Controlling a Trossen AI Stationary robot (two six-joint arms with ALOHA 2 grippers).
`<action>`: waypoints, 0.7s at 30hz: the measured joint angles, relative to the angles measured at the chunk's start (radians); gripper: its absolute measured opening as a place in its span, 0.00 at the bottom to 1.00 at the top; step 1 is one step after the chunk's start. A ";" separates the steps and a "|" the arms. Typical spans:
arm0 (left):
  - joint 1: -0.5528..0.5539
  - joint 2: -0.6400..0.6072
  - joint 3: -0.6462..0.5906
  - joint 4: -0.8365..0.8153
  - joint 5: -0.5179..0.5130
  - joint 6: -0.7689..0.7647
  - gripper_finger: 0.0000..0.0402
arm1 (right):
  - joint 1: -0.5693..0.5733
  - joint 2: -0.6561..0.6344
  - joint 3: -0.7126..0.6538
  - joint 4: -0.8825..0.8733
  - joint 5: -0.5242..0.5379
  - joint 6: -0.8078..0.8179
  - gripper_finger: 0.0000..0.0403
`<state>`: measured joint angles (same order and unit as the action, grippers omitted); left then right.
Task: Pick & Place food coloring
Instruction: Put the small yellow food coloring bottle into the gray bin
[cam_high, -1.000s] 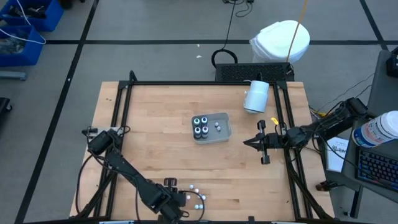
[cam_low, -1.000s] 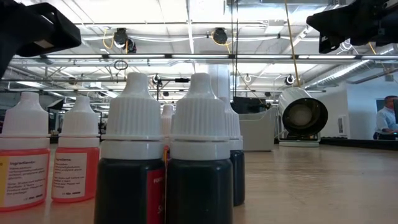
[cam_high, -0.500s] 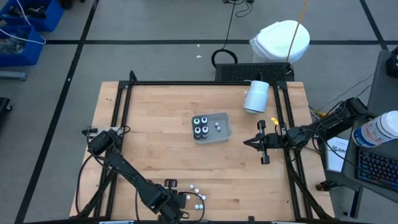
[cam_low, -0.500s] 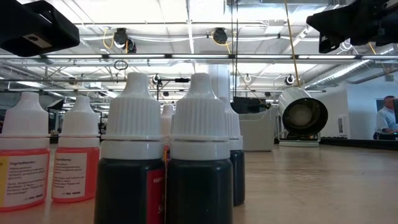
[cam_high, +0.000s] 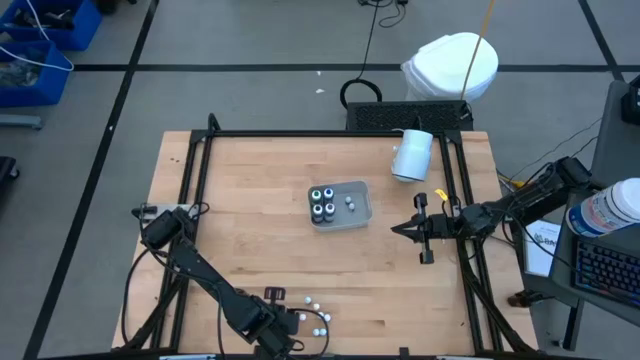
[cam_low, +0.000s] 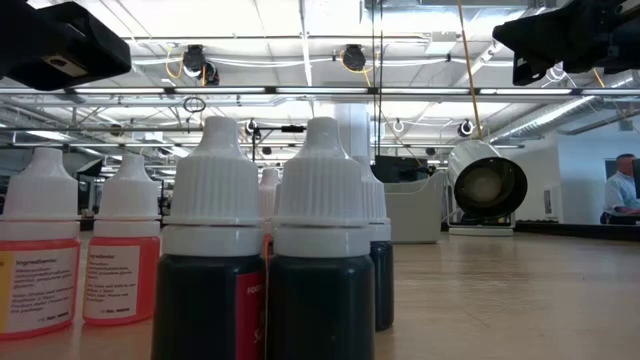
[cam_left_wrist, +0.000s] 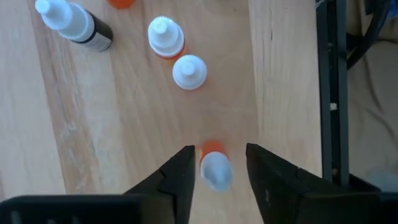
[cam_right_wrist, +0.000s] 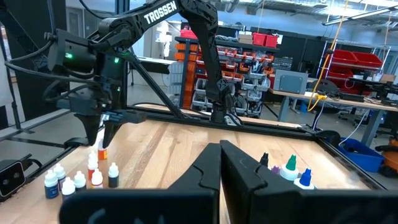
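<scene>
1. Near edge of table (cam_high: 250, 220) – left gripper (cam_left_wrist: 219, 155) is over the loose bottles (cam_left_wrist: 188, 71). Its fingers (cam_left_wrist: 180, 177) are narrowed around one orange bottle (cam_left_wrist: 214, 169). In the right wrist view that bottle still stands on the wood, so I judge it not yet gripped or lifted.
2. Same spot: approx. five or six other white-capped bottles stand close together beside the gripper, none picked up. Several are dark and the rest are orange, as far as I can tell.
3. Mid-table – grey tray (cam_high: 366, 205) holds four dark bottles (cam_high: 322, 203) in a square block, plus two small whitish caps (cam_high: 350, 203) next to them. Judged: approx. six items placed.
4. Right of the tray: right gripper (cam_high: 397, 230) waits above the wood with fingers pressed together and nothing between them.
5. Far side: white cylinder (cam_high: 411, 155) lies on its side, not part of the job.
6. Progress est.: roughly half done. The bottle between the left gripper's fingers has yet to be gripped and carried to the tray, and the near-edge group comes after it.
</scene>
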<state>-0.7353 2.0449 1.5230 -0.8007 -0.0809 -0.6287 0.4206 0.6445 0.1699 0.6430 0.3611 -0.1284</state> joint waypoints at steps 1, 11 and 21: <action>-0.001 0.000 0.000 -0.004 0.002 0.005 0.40 | 0.000 0.000 0.000 0.000 0.000 0.000 0.00; -0.013 0.000 0.000 -0.009 -0.001 0.008 0.49 | 0.000 0.000 0.000 0.000 0.000 -0.011 0.00; -0.014 0.000 0.000 -0.007 -0.006 0.017 0.41 | 0.000 0.000 0.000 0.000 0.000 -0.014 0.00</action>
<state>-0.7490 2.0445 1.5230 -0.8078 -0.0872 -0.6120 0.4202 0.6441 0.1699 0.6430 0.3614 -0.1424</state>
